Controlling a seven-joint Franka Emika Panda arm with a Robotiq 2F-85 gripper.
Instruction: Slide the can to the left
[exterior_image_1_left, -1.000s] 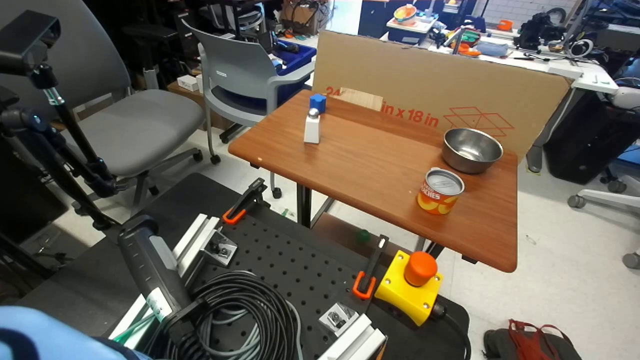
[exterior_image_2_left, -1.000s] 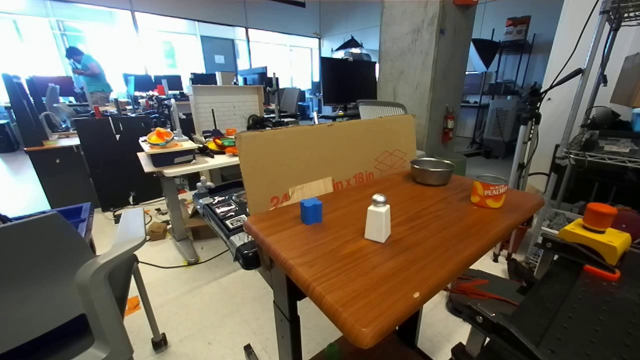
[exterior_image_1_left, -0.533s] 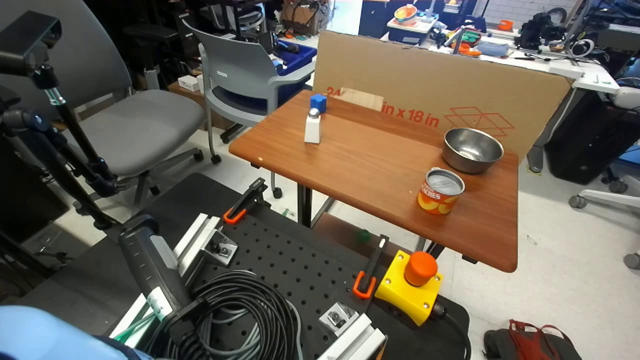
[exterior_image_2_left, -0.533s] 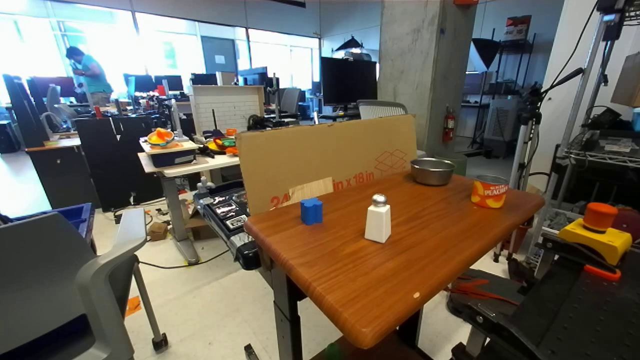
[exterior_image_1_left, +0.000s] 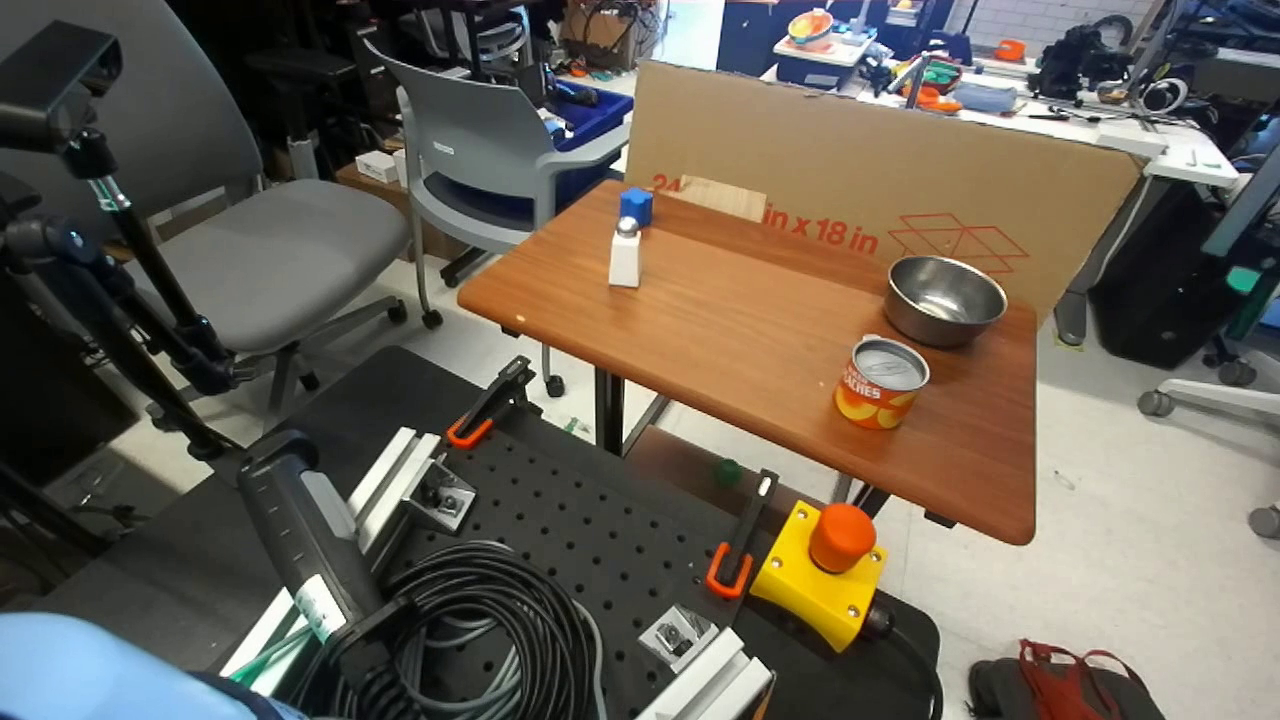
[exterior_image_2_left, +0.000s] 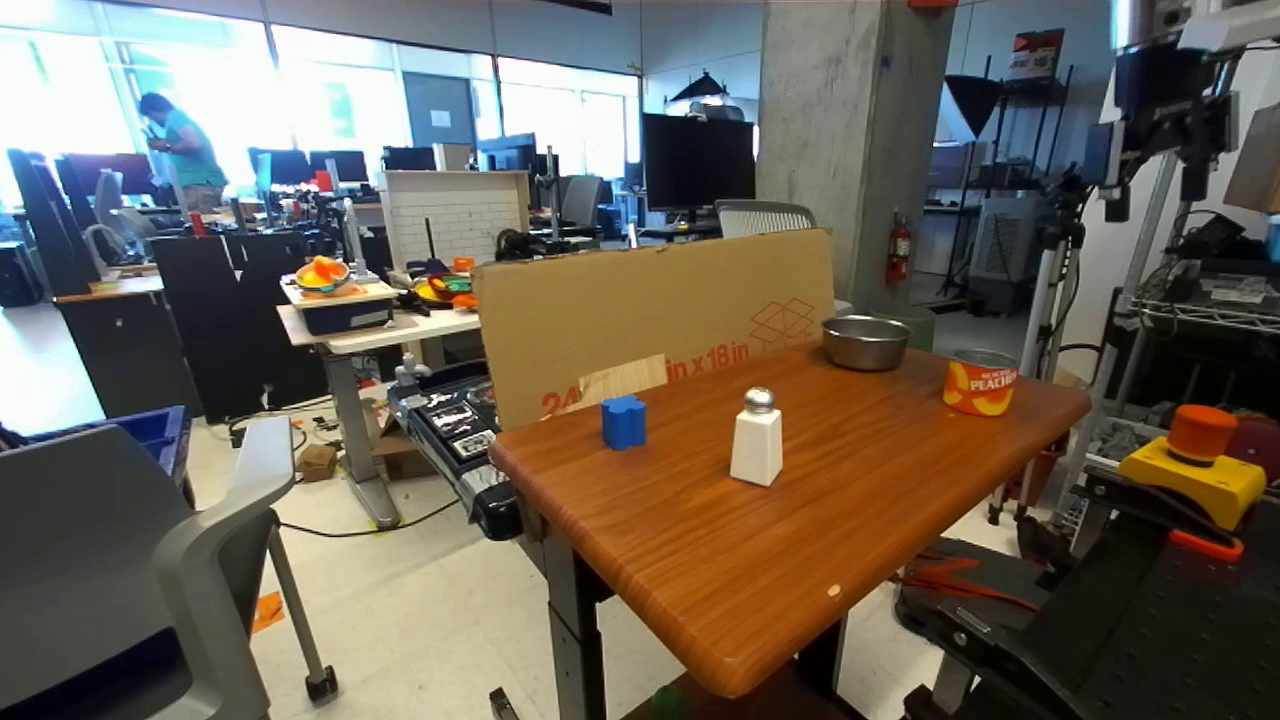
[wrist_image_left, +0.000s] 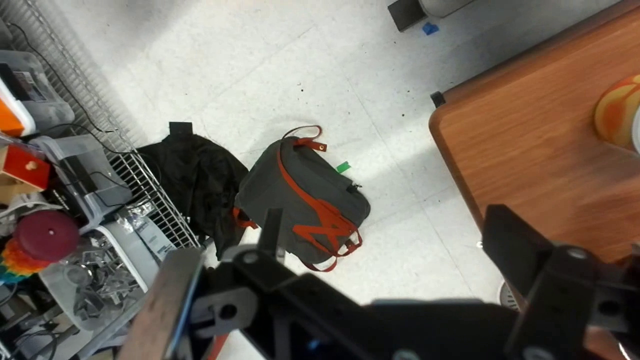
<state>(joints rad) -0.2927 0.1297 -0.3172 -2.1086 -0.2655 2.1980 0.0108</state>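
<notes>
The can wears an orange-red label with yellow fruit shapes and pale lettering; its lid is silvery. The bowl is plain silver-grey; the shaker is white with a silvery cap, the block solid blue. Wood grain streaks the reddish-brown bench. The cardboard is tan, printed with red lettering and a red line drawing. The hand is mostly black. A yellow box has an orange button; the backpack is grey with rust-red straps.

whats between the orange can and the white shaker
Only bare brown tabletop lies between the orange can and the white shaker, as both exterior views show.
</notes>
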